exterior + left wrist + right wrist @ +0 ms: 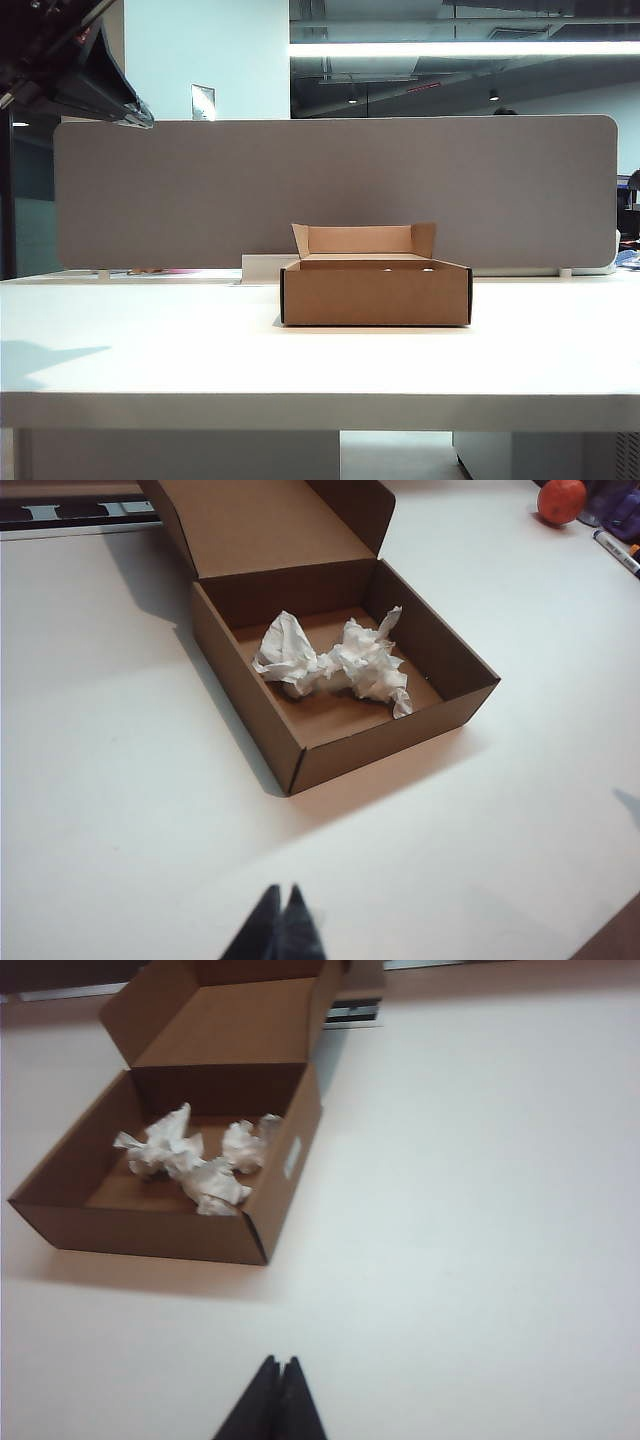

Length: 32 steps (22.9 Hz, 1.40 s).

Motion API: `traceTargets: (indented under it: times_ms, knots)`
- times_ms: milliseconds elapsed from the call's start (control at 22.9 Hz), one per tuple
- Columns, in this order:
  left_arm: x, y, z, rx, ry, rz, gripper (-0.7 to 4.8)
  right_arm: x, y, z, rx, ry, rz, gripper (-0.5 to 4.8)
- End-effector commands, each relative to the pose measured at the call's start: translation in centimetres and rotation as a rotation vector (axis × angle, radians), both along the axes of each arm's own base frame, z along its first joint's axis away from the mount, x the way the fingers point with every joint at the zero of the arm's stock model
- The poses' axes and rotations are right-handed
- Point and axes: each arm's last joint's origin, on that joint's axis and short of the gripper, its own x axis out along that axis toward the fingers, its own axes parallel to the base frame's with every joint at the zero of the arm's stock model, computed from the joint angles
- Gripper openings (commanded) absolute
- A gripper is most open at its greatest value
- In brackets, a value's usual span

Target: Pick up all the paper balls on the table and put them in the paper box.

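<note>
Now paper balls [335, 660] boxed, beyond both closed pincers.

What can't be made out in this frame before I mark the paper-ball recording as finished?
- Exterior view: the paper box front wall hides its inside, so the paper balls show only in the wrist views.
- Exterior view: neither gripper is visible.
- Wrist views: the left gripper and the right gripper are cut off by the picture edge; only shut tips show.
- Right wrist view: blur makes the ball count uncertain.
- Left wrist view: the orange round thing is too small to identify.
</note>
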Motion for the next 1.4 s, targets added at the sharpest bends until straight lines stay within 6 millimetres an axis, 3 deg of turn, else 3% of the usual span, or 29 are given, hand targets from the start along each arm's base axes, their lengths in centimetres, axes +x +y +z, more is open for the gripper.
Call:
traceTargets:
  times_ms: [44,262,656,1399]
  knots:
    - [0.0,0.1,0.2,0.002,-0.005,0.0,-0.05,-1.9,-0.1,-0.9,0.062,-0.048,-0.042,-0.09]
    - [-0.1,0.1,0.0,0.008,0.02,-0.001,-0.05,-4.5,-0.3,-2.6,0.067,-0.131,-0.074,-0.09]
    - [-0.2,0.1,-0.1,0.011,0.025,-0.005,-0.05,-7.2,-0.7,-5.3,0.052,-0.243,-0.166,-0.09]
    - [-0.9,0.3,0.0,0.052,0.019,-0.024,-0.05,-6.3,-0.8,-8.1,0.016,-0.28,-0.199,-0.08]
